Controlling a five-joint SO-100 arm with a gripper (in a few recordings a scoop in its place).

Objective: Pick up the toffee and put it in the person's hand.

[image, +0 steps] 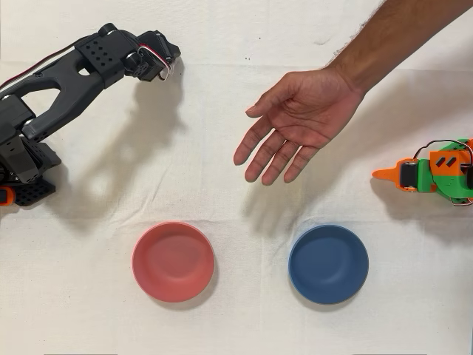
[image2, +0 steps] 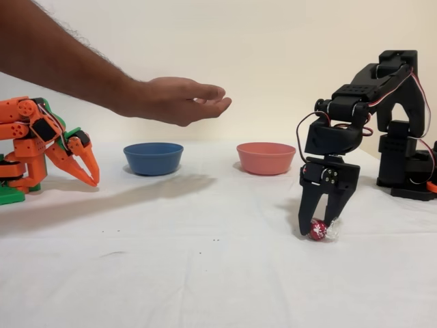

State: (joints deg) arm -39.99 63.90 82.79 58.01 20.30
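Overhead view: the black arm (image: 66, 81) reaches from the left edge toward the top, its wrist bent down over the white-clothed bench (image: 236, 318). The person's hand (image: 292, 122) hangs open, palm up, above the middle, beyond the pink bowl (image: 173, 261) and blue bowl (image: 328, 264).

Fixed view: the claw (image2: 317, 229) points straight down, its tips closing around the toffee (image2: 318, 229), which sits at the cloth. The hand (image2: 179, 100) hovers well apart, in front of a plain pale wall (image2: 273, 41).

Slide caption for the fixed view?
Black gripper closing around the toffee on the table; open hand waits above.
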